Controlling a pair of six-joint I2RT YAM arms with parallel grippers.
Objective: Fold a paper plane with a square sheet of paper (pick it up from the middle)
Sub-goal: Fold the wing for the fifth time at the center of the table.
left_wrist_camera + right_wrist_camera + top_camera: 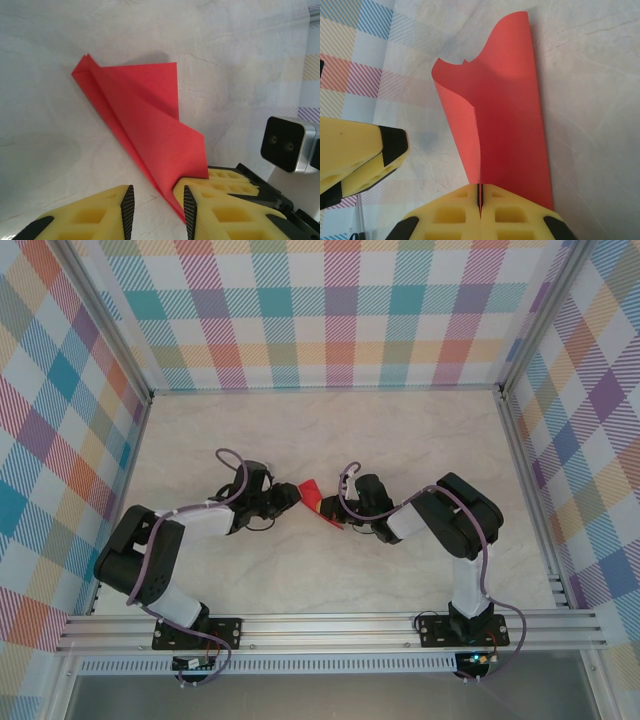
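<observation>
Paper (145, 125) folded narrow is clamped in the right fingers (480, 200); the left fingers (157, 207), apart, are beside the paper.

Quick count afaict: 1 red sheet of paper (316, 496). 2 robot arms: left arm (150, 555) + right arm (460, 520). 2 tools: left tool (158, 202) + right tool (480, 192), w/ 2 yellow fingers (455, 215) ea, so 4 total. 1 worktop (400, 440). 3 plaid walls (320, 310).
</observation>
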